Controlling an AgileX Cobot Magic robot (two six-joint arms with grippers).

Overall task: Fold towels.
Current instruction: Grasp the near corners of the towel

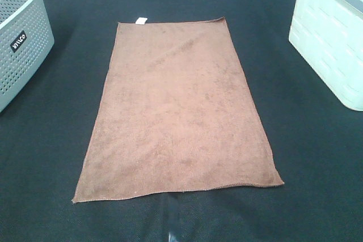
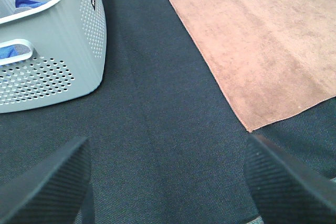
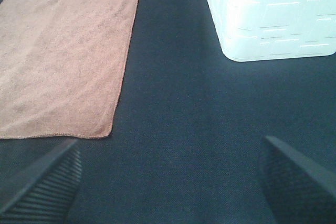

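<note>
Left wrist view: towel [image 2: 252,40] lies ahead, clear of spread jaws.

Reddish-brown towel [image 1: 178,111] with white tag [image 1: 140,21], black tablecloth [image 1: 317,168], grey perforated basket [image 1: 25,55], white brick-patterned bin [image 1: 329,43]

A dark, finely woven surface [image 1: 51,157] is seen evenly lit. A grey perforated basket [image 1: 22,43] is set at its far left edge, a white moulded bin [image 1: 332,38] at its far right edge.
</note>
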